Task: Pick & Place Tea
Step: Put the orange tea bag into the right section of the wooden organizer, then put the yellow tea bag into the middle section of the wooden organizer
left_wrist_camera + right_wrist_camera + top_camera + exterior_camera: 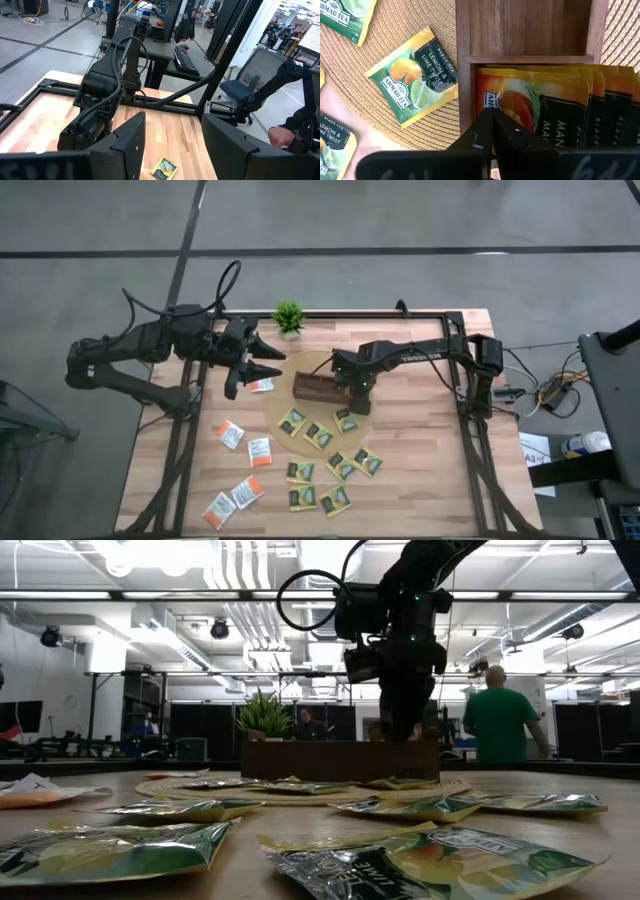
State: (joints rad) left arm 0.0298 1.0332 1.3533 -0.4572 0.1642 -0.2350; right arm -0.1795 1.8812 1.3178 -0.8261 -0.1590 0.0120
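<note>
My right gripper (352,392) points down into the brown tray (312,387) on the round woven mat (285,402). Its fingers are shut over the front one of several orange-and-dark tea sachets (545,100) in one compartment. Green-and-yellow sachets (320,436) lie flat on the mat and on the table in front of it. White-and-orange sachets (231,434) lie flat toward the left. My left gripper (262,365) hangs open above the table's far left, holding nothing. My right gripper comes from above, fingers pointing down, and is shut at the front orange sachet's side near its logo (487,98). The fingers (482,135) themselves hide the place of contact. The sachet lies slanted in the tray compartment, its face up, overlapping the sachets behind it.
A small potted plant (288,317) stands at the far edge behind the tray. The tray's neighbouring compartment (525,25) shows bare wood. A black frame (470,420) borders the table. People stand beyond the table (500,725), and a hand (280,135) shows at a chair.
</note>
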